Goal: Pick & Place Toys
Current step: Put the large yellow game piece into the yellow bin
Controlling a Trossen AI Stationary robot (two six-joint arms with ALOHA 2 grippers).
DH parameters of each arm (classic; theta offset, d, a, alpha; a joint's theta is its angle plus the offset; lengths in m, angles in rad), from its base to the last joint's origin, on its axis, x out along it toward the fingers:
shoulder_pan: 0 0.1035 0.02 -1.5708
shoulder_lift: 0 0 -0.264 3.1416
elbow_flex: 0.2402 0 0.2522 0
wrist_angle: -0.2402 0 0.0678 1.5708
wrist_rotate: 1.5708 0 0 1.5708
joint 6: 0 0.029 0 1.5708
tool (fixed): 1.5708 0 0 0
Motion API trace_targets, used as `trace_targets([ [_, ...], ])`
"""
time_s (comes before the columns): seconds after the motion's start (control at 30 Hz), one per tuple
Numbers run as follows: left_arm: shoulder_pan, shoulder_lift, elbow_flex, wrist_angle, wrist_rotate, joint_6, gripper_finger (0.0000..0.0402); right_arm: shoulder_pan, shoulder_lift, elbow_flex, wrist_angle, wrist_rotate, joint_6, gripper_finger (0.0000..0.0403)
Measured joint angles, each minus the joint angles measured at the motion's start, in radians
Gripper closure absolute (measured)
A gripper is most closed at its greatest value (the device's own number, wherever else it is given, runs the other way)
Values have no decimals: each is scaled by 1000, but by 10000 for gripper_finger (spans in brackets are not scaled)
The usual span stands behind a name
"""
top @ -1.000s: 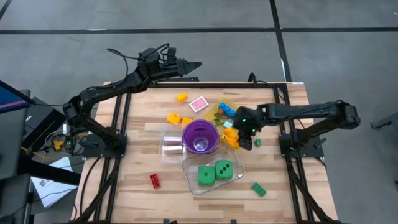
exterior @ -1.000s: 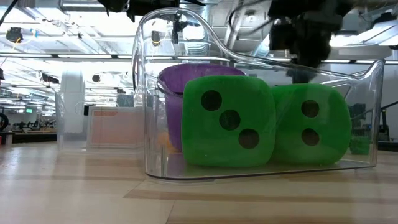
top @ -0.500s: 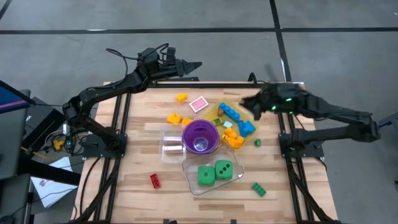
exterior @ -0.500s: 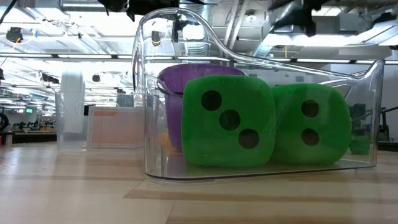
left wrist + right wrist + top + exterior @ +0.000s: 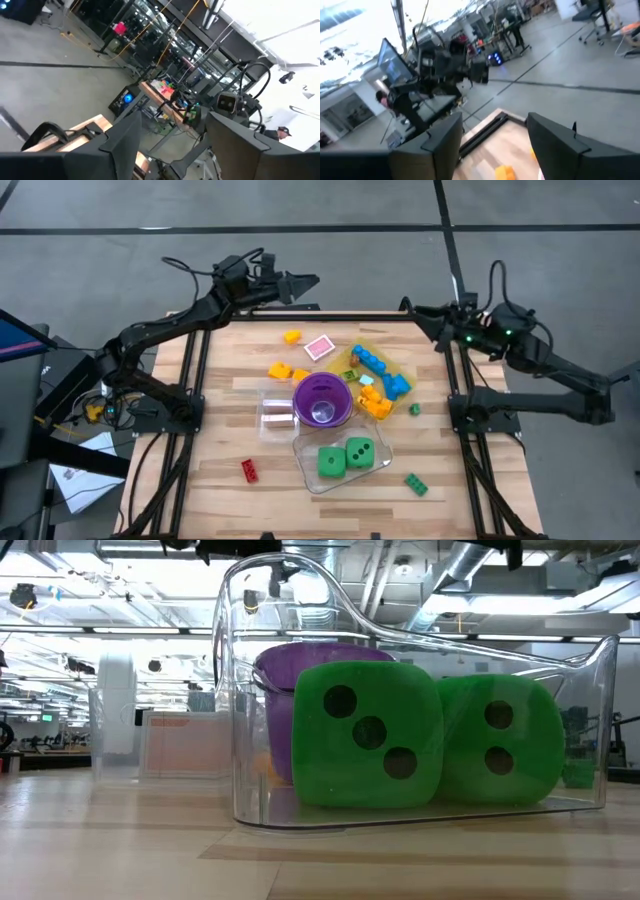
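Bricks lie scattered: one red brick (image 5: 249, 470), three orange bricks (image 5: 288, 370), a blue cluster (image 5: 383, 372), in full view on the yellow tray (image 5: 358, 352). Two green dice (image 5: 345, 457) sit in a clear tub (image 5: 306, 471). Left gripper (image 5: 308, 279) and right gripper (image 5: 421, 314) hang empty, fingers parted, over the far edge.

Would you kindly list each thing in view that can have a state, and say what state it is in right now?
left gripper: open, empty, raised beyond the table's far edge.
right gripper: open, empty, raised at the far right corner.
purple cup: upright, mouth up.
clear tub: holds both dice.
two green dice: side by side in the tub.
red brick: loose on the table.
green brick: loose on the table.
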Motion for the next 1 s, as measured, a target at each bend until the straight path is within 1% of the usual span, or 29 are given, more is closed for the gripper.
trace_targets([
  [0.1, 2, -10, 0, -105, -14, 20, 160, -28, -11, 0, 4, -8, 0, 174],
  [0.23, -5, -15, -1, -228, -75, 127, 124, -55, -9, 0, 2, -48, 0, 164],
  [0.37, -1, -24, 0, -271, -156, 266, 86, -65, -10, 0, 2, -53, -1, 163],
  [0.43, 19, -24, -1, -282, -180, 324, 71, -66, -9, 0, 2, -53, -2, 163],
  [0.53, 65, -27, 0, -302, -213, 400, 59, -70, -10, 0, 2, -54, -11, 162],
  [0.67, 123, -9, -1, -386, -217, 495, 58, -70, -10, 0, 2, -54, -20, 162],
  [0.77, 149, 25, 0, -455, -230, 655, 62, -70, -9, 0, 3, -54, -23, 162],
  [0.87, 158, 89, -1, -534, -236, 885, 65, -70, -9, 0, 3, -54, -27, 162],
  [0.93, 153, 137, -1, -554, -237, 1042, 66, -70, -9, 0, 3, -54, -27, 162],
  [1.0, 152, 190, -1, -551, -234, 1116, 64, -70, -9, 0, 3, -54, -27, 162],
])
